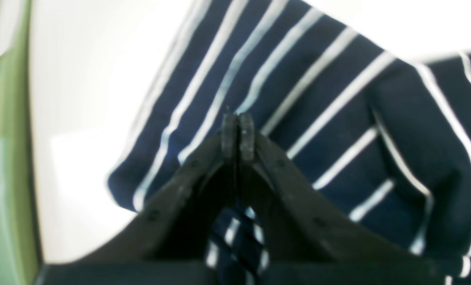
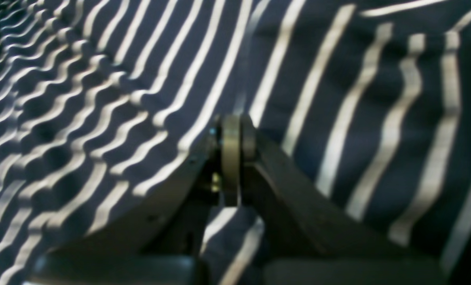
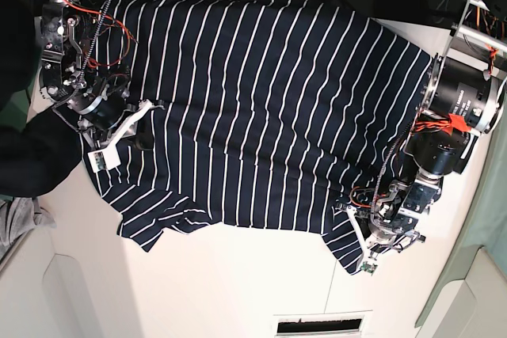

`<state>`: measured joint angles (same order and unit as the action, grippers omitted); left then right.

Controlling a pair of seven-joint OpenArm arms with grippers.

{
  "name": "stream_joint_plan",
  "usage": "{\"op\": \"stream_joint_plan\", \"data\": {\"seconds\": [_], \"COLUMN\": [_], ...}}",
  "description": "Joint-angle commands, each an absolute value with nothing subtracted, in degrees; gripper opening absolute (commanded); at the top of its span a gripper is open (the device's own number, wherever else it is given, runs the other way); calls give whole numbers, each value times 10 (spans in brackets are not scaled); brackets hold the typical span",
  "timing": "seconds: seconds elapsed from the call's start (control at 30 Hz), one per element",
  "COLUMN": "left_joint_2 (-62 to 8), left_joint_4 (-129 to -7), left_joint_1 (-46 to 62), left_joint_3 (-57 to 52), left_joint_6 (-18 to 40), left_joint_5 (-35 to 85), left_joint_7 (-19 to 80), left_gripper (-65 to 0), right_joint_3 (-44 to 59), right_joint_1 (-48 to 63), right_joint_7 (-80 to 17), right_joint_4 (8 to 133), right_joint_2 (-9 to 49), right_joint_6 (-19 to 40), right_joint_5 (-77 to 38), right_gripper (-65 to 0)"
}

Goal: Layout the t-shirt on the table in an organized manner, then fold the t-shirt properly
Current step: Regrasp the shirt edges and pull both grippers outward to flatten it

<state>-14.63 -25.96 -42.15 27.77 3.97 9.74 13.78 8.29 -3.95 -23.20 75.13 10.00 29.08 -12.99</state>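
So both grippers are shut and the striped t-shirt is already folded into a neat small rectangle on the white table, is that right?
Not quite. The t-shirt is not folded: the base view shows it spread out wide across the table, sleeves out and rumpled at the edges. The rest holds: the left gripper and right gripper are both shut.

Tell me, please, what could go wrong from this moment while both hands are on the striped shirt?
1. Both hands seem shut on fabric: the left hand near a sleeve, the right hand on the t-shirt body. An uneven pull could skew the layout.
2. The lower hem is curled under; folding now would probably trap that wrinkle.
3. The top edge seems to hang past the table, so the shirt might slide.
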Motion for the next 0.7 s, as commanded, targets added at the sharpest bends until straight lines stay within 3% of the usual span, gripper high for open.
{"op": "stream_joint_plan", "data": {"seconds": [0.0,0.27,0.37,0.53,0.67], "left_joint_2": [-149,-125,-112,-113,-125], "left_joint_4": [-265,-265,-265,-265,-265], "left_joint_1": [-435,-387,-380,-389,-403], "left_joint_3": [276,282,282,282,282], "left_joint_6": [37,40,11,-37,-39], "left_joint_5": [96,60,37,34,34], "left_joint_7": [129,111,107,109,110], "left_gripper": [-650,-650,-650,-650,-650], "right_joint_3": [85,85,85,85,85], "right_joint_1": [-61,-154,-182,-182,-182], "right_joint_7": [-216,-221,-222,-273,-311], "right_joint_4": [756,615,556,557,558], "right_joint_2": [103,103,103,114,142], "right_joint_6": [285,264,281,289,289], "right_joint_5": [-127,-59,-58,-74,-117], "right_gripper": [-650,-650,-650,-650,-650]}}
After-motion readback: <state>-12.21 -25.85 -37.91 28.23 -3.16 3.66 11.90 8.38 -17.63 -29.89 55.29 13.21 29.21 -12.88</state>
